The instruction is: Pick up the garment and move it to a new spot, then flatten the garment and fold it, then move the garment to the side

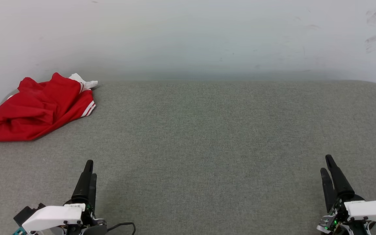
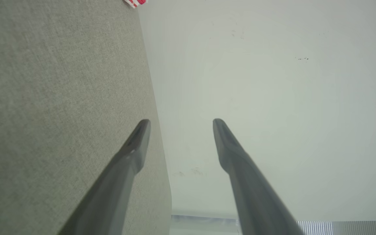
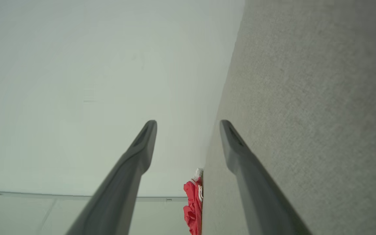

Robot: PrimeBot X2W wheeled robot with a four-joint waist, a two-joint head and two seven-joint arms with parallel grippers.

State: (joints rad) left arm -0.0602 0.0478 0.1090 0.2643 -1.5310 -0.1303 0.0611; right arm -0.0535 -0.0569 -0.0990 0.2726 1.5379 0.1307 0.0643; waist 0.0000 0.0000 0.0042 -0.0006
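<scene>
A pale wall (image 1: 188,32) with a few dark scuffs rose behind the work. In front of it, a table (image 1: 207,147) covered in grey woven cloth spanned the head view, its far right corner rounded.

The garment (image 1: 34,109) lay in a crumpled red heap at the table's far left corner, close to the wall and well apart from both grippers. Its folds hid any lettering. A bit of white sleeve stuck out of the heap on the wall side, and red-and-white striped trim ran along the heap's right edge. The right wrist view showed the garment (image 3: 193,205) far off, as a small red bunch at the table's distant end. The left wrist view caught a scrap of the striped trim (image 2: 135,2) at its top edge.

The left gripper (image 1: 91,168) hung over the table's near left part, fingers pointing toward the wall. In its own wrist view the left gripper (image 2: 181,120) had its two fingers spread, with nothing between them. The right gripper (image 1: 325,163) hung over the near right part, tilted slightly leftward. Its wrist view showed the right gripper (image 3: 188,121) likewise parted and empty. Neither touched the garment.
</scene>
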